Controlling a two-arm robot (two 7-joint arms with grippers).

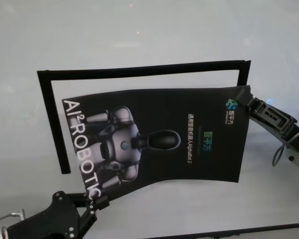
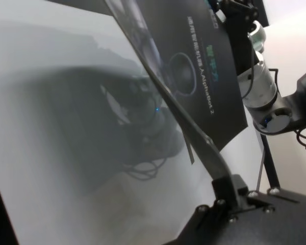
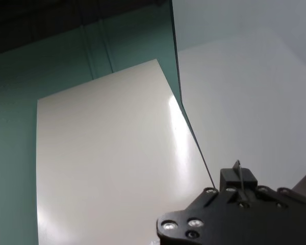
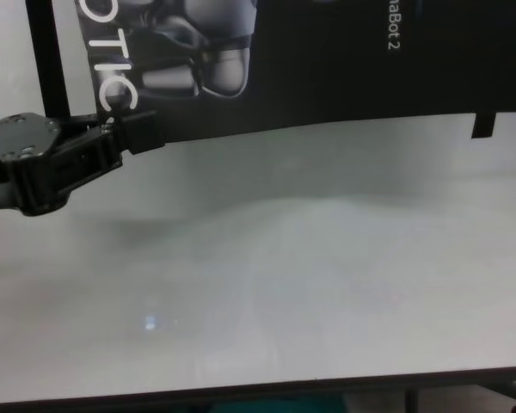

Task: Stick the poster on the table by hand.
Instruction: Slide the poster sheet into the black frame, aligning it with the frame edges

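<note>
On our left, the left gripper (image 1: 97, 203) has its fingers (image 4: 129, 129) closed on the near left corner of the poster (image 1: 154, 139), right under the last white letter of "ROBOTIC". From the chest view we see those fingers pinched flat on the sheet's lower edge, with the black forearm reaching in low from the left side, close over the surface (image 1: 139, 35). In the left wrist view the poster (image 2: 194, 66) runs away from our fingers as a thin tilted edge, lifted clear of the white surface (image 2: 51, 178) beneath it.

The poster hangs between our two grippers, printed face up, bowed along its near edge, and partly inside a black tape outline (image 1: 139, 69) marked on the surface. Its left edge runs just inside the left bar of that outline, and the sheet lies turned so the robot picture faces sideways.

On our right, the right gripper (image 1: 250, 103) grips the far right corner of the poster beside the small logo, fingers clamped shut on the sheet's edge. The right arm comes in from the right side, angled up and inward. In the right wrist view we see the pale underside of the poster (image 3: 117, 163) spreading out from the gripper (image 3: 234, 179).
</note>
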